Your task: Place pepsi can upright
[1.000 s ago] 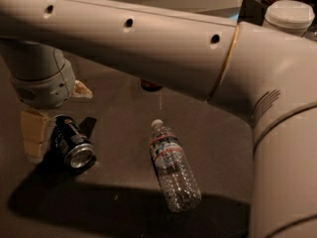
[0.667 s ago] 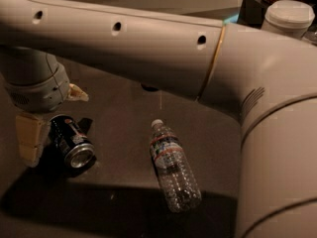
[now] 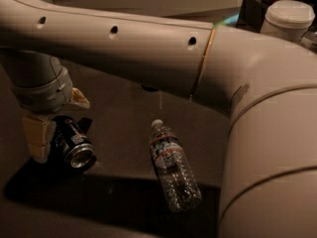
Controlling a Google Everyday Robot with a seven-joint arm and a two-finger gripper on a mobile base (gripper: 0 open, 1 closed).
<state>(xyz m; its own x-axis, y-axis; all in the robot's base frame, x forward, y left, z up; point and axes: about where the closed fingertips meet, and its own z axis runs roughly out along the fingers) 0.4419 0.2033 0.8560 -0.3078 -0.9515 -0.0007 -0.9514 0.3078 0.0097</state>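
Observation:
The pepsi can [image 3: 74, 144] is dark with a silver end turned toward the camera. It lies tilted on its side at the left of the dark table [image 3: 124, 113]. My gripper [image 3: 59, 130] hangs from the wrist at the far left. One cream finger [image 3: 37, 139] is on the can's left side and the other finger [image 3: 79, 99] is behind its upper right. The fingers are still mostly open around the can's body. The can's label side is mostly hidden.
A clear plastic water bottle [image 3: 173, 168] lies on its side in the middle of the table. My large arm [image 3: 198, 53] spans the top and right of the view. A white lidded cup [image 3: 290, 16] and dark items stand at the back right.
The upper arm has shifted a little to the left. The gripper and the can stay in almost the same place, with the can still tilted between the fingers.

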